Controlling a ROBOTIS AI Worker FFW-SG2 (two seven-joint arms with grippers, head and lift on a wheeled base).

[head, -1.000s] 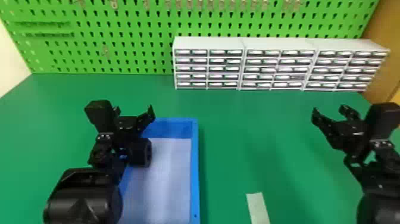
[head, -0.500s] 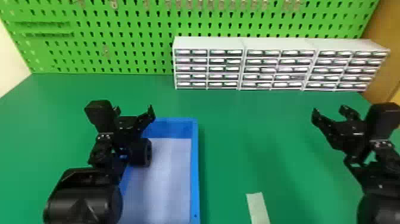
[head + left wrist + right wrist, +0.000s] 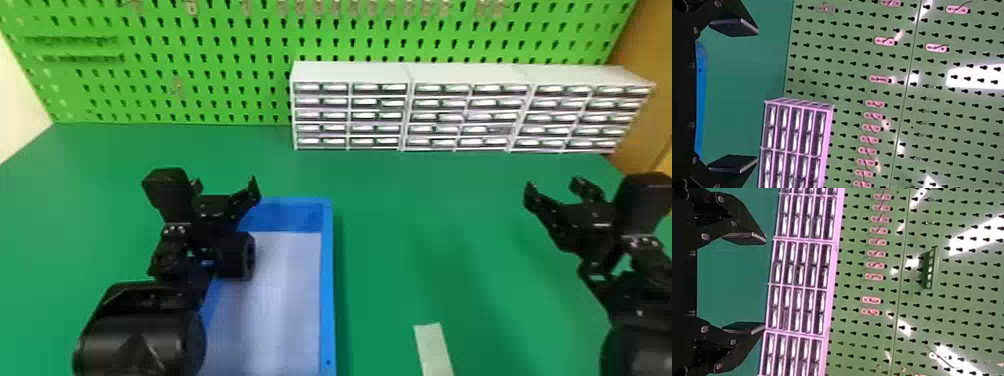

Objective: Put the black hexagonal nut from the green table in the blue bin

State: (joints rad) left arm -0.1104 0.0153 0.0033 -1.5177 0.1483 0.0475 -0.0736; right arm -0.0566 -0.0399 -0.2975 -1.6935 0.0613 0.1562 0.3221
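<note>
Green pegboard takes up the background, with a big green table in front of it and a row of small drawer units parked along the table's far edge. Next size down is the blue bin, left of the table's middle and running toward the near edge. The right gripper hangs over the table's right side, fingers spread, nothing between them. The left gripper is up over the bin's far left corner, also wide open and empty. There's a pale strip by the table's near edge too. Smallest bit is what looks like the black hexagonal nut, on its side in the bin by the left wall, toward the far end, partly behind the left arm. So it's probably job done, and the next move is just backing that arm out without bumping the nut. Handling-wise it looks chunky and rigid, no real squish or breakage worry. Metal or plastic, can't tell, so weight's a guess. If it needs regrabbing, go across two opposite flats, around mid-thickness; pinch it on the corners and it'll likely twist or slip. That close wall might crowd a finger, though.
</note>
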